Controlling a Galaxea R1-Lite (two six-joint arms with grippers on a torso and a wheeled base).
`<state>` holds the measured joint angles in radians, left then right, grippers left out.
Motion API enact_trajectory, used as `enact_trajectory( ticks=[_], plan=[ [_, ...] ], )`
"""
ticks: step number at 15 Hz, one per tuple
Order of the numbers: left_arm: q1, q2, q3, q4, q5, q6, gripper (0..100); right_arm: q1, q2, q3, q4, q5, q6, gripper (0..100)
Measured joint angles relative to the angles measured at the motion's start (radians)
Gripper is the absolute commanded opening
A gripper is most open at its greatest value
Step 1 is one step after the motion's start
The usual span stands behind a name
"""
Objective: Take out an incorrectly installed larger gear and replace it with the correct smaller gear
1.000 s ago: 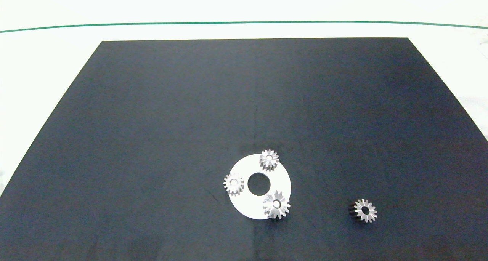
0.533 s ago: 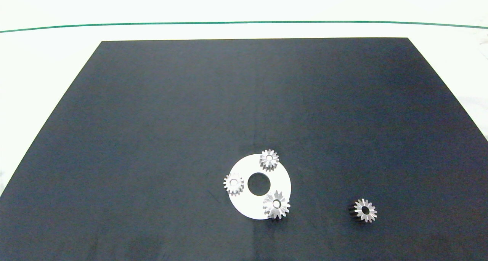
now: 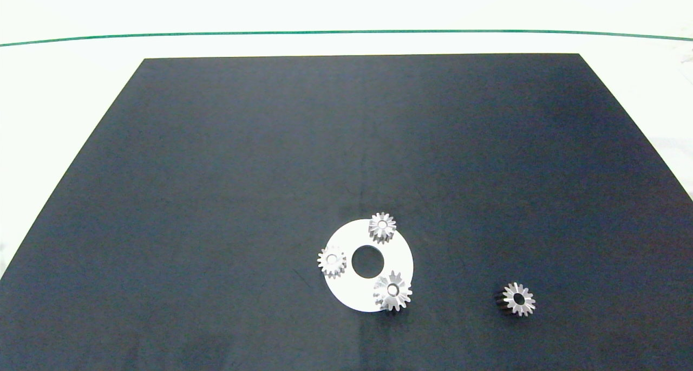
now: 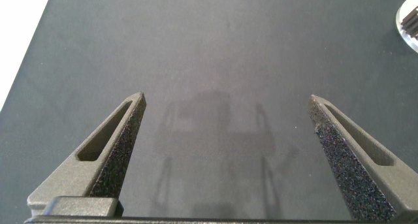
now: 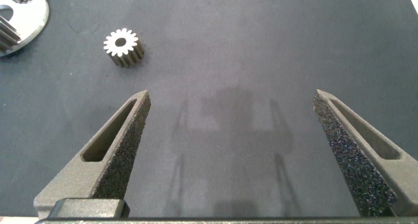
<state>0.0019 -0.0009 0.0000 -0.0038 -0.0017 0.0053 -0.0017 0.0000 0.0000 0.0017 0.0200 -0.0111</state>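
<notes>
Widest shiny silver larger gear (image 3: 392,291) sits on the white ring plate (image 3: 346,290), near the black mat's (image 3: 216,170) front edge. Left gripper (image 4: 225,103) and right gripper (image 5: 232,100) both spread wide, empty. Risk: a grip could dislodge the plate or neighbouring gears; the spare silver smaller gear (image 3: 518,299) may roll.

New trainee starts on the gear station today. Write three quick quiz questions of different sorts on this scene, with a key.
1. True or false: the larger gear sits on the white disc.
2. Multiple choice: where is the smaller gear? A) on the white disc B) alone on the dark mat, to the right of the disc C) in the right gripper
3. Fill in: counting every one in the head view, there are ___ gears.

Key
1. True; it sits at the disc's near right edge.
2. B; the right gripper and the left gripper are both open and hold nothing.
3. Four: three on the disc, one off it.
</notes>
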Motion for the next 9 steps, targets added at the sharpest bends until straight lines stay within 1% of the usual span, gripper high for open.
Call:
enact_trajectory(
  ticks=[5, 7, 9],
  plan=[
    [0.002, 0.019, -0.006, 0.003, -0.001, 0.005, 100, 0.000, 0.001, 0.000, 0.003, -0.008, -0.008, 100],
    [0.003, 0.029, -0.006, 0.004, -0.001, 0.006, 100, 0.000, 0.002, -0.003, 0.015, -0.010, -0.012, 100],
    [0.005, 0.034, -0.009, 0.004, -0.003, 0.007, 100, -0.001, 0.004, -0.012, 0.037, -0.010, -0.023, 100]
  ],
)
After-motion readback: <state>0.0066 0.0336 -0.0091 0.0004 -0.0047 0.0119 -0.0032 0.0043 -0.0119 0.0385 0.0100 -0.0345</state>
